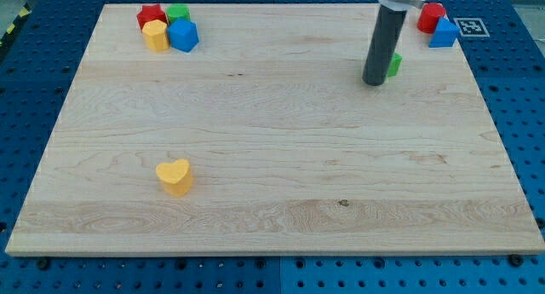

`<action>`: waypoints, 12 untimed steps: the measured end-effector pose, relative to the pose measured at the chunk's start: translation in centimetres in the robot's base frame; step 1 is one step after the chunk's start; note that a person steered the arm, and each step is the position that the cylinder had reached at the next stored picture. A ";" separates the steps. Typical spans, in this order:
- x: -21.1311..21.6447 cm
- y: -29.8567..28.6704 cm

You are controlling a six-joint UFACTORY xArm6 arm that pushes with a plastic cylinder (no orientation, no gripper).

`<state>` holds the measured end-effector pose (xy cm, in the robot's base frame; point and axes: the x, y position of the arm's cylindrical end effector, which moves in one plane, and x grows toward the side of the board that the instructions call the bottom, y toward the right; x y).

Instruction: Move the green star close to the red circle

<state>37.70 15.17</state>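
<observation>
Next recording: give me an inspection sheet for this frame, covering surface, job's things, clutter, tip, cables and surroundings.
Surface: wooden board, pale, flat.
Job's things: green star near the view's top right, mostly hidden behind the rod; red circle further toward the top right corner, touching a blue block; star and circle apart.
Clutter: cluster at the view's top left of red block, green block, yellow block, blue block; yellow heart alone at lower left.
Tip: my tip rests against the star's left side.
Cables: nothing seen.
Surroundings: blue perforated table; a marker tag at the top right.
</observation>
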 end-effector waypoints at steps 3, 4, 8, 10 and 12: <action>-2.4 5.5; -2.4 6.0; -4.0 0.4; -4.7 2.8; -4.0 7.1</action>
<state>33.70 22.24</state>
